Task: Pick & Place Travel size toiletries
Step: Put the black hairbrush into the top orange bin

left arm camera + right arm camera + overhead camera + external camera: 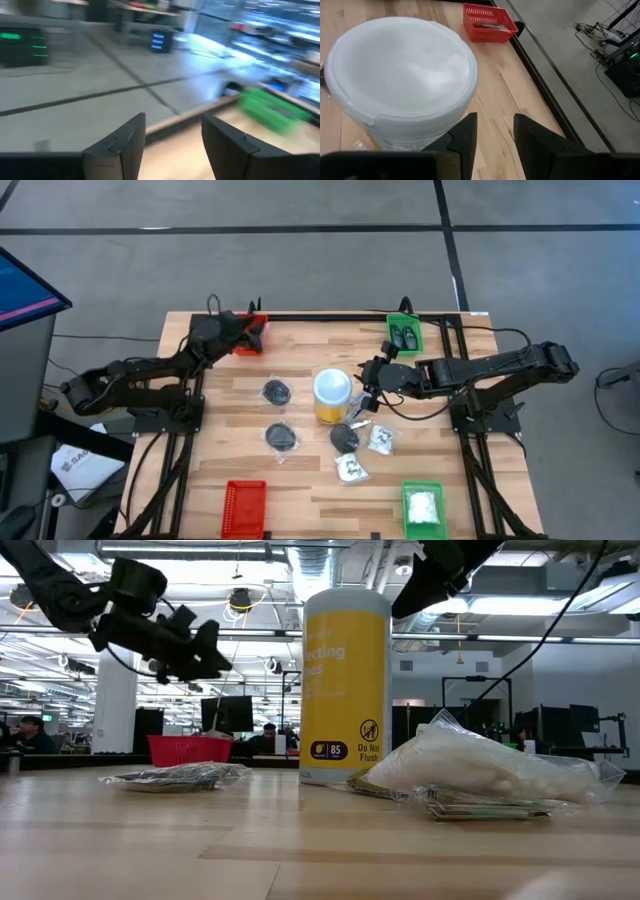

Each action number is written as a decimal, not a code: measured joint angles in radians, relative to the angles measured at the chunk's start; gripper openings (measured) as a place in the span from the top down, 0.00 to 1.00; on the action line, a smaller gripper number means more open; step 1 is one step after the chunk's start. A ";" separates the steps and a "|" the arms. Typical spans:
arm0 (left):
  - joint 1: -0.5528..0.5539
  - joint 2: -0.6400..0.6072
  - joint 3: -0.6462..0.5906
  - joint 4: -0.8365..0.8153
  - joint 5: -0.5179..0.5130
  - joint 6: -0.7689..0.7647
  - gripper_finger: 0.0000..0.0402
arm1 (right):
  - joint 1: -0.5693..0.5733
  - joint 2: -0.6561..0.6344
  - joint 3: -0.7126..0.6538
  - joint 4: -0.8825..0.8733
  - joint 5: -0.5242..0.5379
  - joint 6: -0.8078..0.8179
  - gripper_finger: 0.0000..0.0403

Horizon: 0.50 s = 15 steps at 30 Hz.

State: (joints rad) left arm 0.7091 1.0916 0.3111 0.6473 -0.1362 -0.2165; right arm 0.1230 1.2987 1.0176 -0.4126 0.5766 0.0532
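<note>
Right gripper (367, 385), fingers spread and empty, near soft, light, slippery clear plastic packets (381, 439); pinch a crinkled edge.

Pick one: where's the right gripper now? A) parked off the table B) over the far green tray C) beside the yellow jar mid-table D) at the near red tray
C: the high view shows the right gripper next to the yellow jar, and its wrist view looks past open fingers at the jar's pale lid.

A robotics lab is showing here. Monitors (228, 712), equipment racks and ceiling lights are filling the hall beyond the wooden table (300, 480).
</note>
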 joint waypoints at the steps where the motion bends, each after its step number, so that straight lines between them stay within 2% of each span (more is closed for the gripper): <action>1: -0.008 -0.001 0.000 -0.012 0.051 0.000 0.55 | 0.000 0.000 0.000 0.000 0.000 0.000 0.71; 4: -0.044 -0.001 0.000 -0.061 0.178 0.001 0.55 | 0.000 0.000 0.000 0.000 0.000 0.000 0.71; 8: -0.118 -0.001 0.000 -0.144 0.277 0.001 0.55 | 0.000 0.000 0.000 0.000 0.000 0.000 0.71; 11: -0.184 -0.001 0.000 -0.185 0.327 0.020 0.55 | 0.000 0.000 0.000 0.000 0.000 0.000 0.71; 15: -0.266 -0.001 0.000 -0.232 0.332 0.035 0.55 | 0.000 0.000 0.000 0.000 0.000 0.000 0.71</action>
State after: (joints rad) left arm 0.4436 1.0908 0.3111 0.4149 0.1963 -0.1813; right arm 0.1230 1.2987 1.0172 -0.4126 0.5762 0.0536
